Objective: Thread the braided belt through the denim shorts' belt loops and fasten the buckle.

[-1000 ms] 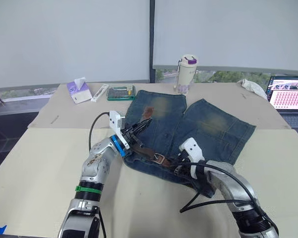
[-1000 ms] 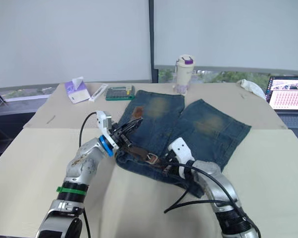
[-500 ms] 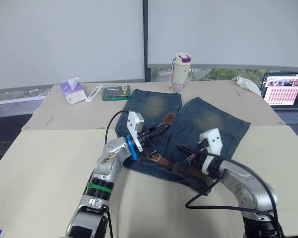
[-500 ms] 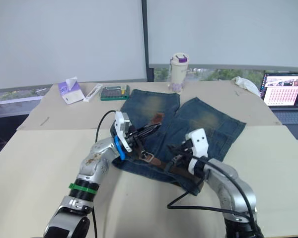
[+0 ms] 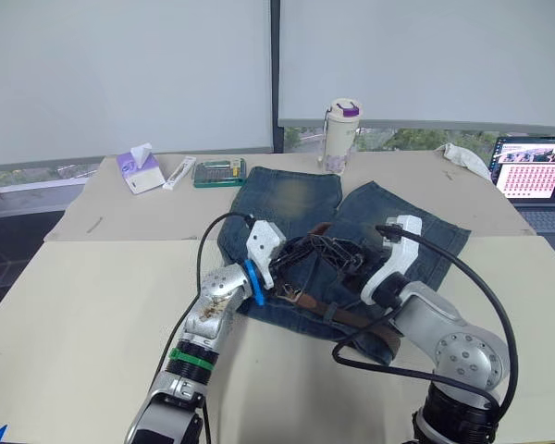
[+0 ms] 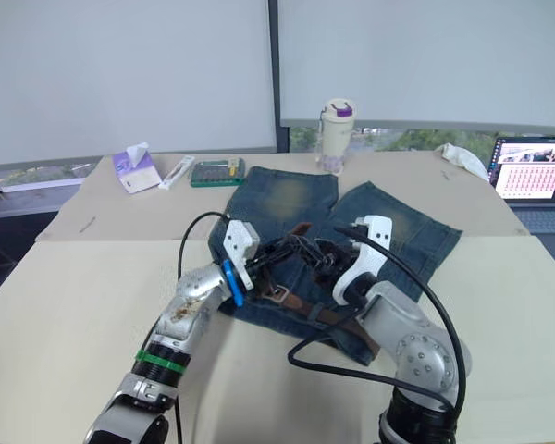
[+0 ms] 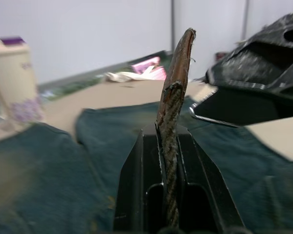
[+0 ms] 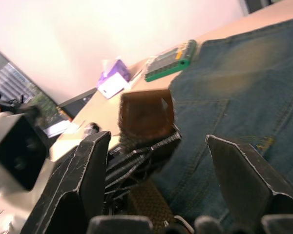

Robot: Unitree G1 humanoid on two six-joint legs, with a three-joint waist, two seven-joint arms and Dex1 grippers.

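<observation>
The denim shorts (image 5: pixel 402 231) lie flat on the table, waistband toward me. The braided belt (image 5: pixel 347 317) runs along the waistband, its silver buckle (image 5: pixel 289 297) near the left end. My left gripper (image 5: pixel 307 248) is shut on the belt's free end (image 7: pixel 175 97), which stands up from between its fingers above the shorts. My right gripper (image 8: pixel 158 136) is open wide just to the right of it, with the belt's tip (image 8: pixel 146 114) just beyond its fingertips and touching neither finger. I cannot make out the belt loops.
At the table's back stand a white cup with a purple lid (image 5: pixel 342 136), a tissue box (image 5: pixel 137 171), a green case (image 5: pixel 220 172) and a white cloth (image 5: pixel 464 157). An open laptop (image 5: pixel 535 178) sits at the far right. Black cables loop from both wrists.
My right gripper has opened, lifted off the waistband and turned to face the belt's tip. My left gripper has carried the belt's end rightward.
</observation>
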